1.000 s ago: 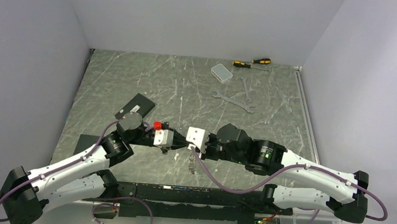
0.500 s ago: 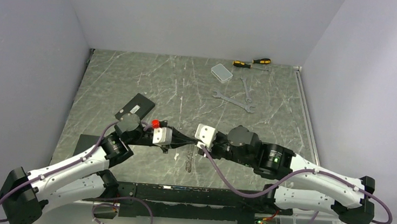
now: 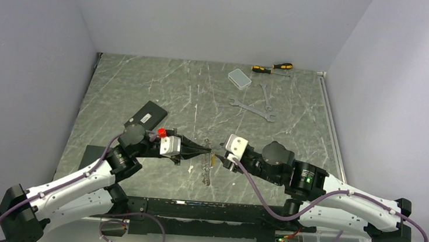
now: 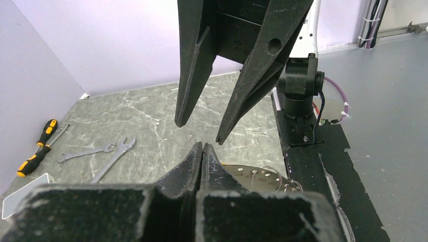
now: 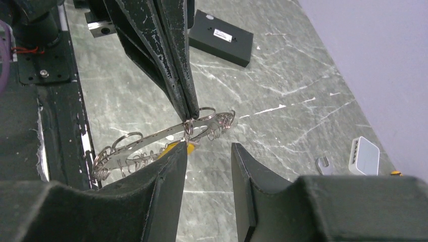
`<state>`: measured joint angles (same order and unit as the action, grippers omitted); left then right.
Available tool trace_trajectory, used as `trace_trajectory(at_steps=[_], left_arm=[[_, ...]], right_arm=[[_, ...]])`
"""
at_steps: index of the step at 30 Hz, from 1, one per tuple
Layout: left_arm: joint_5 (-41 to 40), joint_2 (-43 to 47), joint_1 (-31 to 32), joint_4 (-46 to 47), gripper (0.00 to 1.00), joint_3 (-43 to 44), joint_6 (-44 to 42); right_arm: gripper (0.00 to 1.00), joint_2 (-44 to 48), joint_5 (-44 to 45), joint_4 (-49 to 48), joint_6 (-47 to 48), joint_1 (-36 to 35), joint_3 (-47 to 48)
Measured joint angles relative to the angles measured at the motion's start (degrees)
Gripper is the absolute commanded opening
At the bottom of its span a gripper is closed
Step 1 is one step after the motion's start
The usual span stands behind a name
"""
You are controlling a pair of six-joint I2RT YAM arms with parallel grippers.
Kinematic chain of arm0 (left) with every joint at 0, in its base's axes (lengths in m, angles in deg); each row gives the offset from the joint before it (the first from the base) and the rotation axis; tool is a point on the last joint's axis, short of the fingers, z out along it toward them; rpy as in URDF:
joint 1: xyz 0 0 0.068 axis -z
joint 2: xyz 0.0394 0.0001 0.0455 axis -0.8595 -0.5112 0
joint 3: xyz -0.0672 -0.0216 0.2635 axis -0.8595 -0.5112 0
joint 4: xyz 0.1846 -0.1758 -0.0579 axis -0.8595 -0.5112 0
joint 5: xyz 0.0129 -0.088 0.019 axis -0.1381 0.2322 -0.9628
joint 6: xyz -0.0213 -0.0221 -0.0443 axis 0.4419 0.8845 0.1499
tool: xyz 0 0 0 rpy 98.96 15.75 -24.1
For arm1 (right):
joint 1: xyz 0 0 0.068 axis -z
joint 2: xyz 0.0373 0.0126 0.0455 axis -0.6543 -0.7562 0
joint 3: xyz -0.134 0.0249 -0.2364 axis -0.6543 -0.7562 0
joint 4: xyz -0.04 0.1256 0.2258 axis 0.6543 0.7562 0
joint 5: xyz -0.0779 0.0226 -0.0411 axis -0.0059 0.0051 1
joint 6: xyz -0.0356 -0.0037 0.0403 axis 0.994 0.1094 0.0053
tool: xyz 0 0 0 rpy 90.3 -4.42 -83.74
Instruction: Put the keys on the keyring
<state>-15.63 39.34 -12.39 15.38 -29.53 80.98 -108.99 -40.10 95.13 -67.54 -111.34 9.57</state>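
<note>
**Right wrist view: ring pinched, right fingers spread**

The left gripper (image 5: 188,118) is clenched on the keyring (image 5: 151,138), holding it above the table (image 5: 252,91) near the arm bases. Small wire rings (image 5: 128,161) dangle along it. The right gripper (image 5: 209,151) stands released just beside the ring, with nothing between its fingers. The yellow key (image 5: 188,147) shows beside one fingertip.

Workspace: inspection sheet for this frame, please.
Surface: grey marbled table, no spills seen.
Job's things: keyring pinched in left claw; yellow key at the ring, partly hidden.
Clutter: screwdrivers, wrenches, clear box at the back; black box left.
Claws: left shut on keyring; right claw open, facing it, holding nothing.
Cables: purple cables loop along both arms.
Surroundings: lilac walls on three sides.
</note>
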Motion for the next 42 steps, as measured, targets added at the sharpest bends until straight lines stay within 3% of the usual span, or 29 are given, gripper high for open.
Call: trace_trajectory(at_steps=[8,17,22,30,36,42], left_arm=[[-0.31,0.46,0.00,1.18,0.00,0.00,1.90],[-1.38,0.63,0.00,5.38,0.00,0.00,5.49],[-2.51,0.59,0.00,8.66,0.00,0.00,7.74],[-4.33,-0.28,0.00,13.46,0.00,-0.57,10.27],[-5.86,-0.31,0.00,14.53,0.00,-1.40,10.58],[-7.41,-0.24,0.00,14.56,0.00,-1.40,10.58]], right_arm=[[0.22,-0.42,-0.35,-3.08,-0.28,0.00,-0.44],[0.21,-0.94,-0.79,-3.82,-0.42,0.00,-0.44],[0.13,-0.92,-1.53,-4.33,-0.50,0.00,-0.50],[0.15,-2.10,-2.40,-6.56,-0.59,0.00,-0.52],[0.32,-1.97,-1.99,-6.60,-0.96,0.00,-0.55],[0.34,0.85,-1.38,-5.03,-1.29,0.00,-0.61]])
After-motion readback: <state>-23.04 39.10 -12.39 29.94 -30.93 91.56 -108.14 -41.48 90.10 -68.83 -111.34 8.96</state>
